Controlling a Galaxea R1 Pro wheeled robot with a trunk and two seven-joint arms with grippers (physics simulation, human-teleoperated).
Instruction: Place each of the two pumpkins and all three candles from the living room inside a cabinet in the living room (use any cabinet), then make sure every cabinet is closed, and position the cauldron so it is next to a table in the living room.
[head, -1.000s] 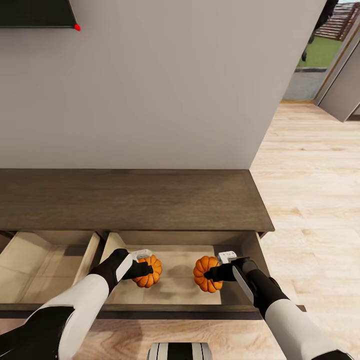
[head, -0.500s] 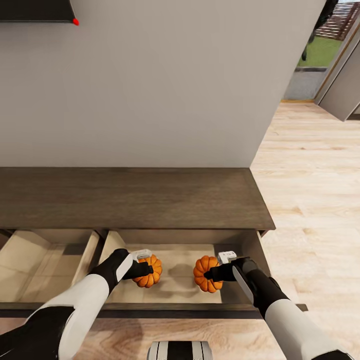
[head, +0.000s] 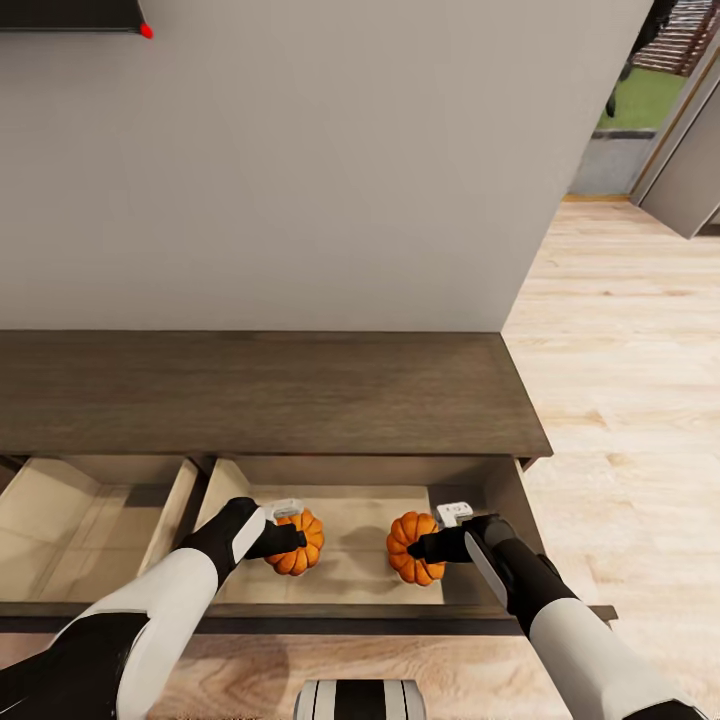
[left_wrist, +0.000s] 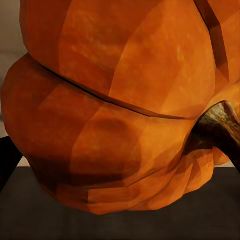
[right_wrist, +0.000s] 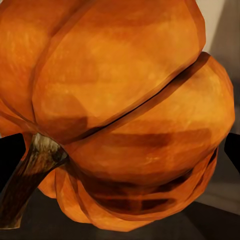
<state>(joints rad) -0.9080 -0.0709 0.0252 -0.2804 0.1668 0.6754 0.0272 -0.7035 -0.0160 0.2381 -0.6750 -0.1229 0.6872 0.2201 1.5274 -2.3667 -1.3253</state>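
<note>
Each gripper (left (head: 285, 537), right (head: 425, 545)) grips a ribbed orange pumpkin (head: 298, 541) (head: 412, 548) over the open beige drawer (head: 355, 515) beneath, so release seems next.

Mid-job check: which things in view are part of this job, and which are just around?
Job:
- left pumpkin, in the left gripper
- right pumpkin, in the right gripper
- cabinet, open drawer beneath both pumpkins

Just around:
- wall
- wood floor
- dark panel on the wall

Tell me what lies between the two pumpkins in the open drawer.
Nothing: in the head view, only bare beige drawer floor with a faint shadow separates the left pumpkin from the right pumpkin.
</note>
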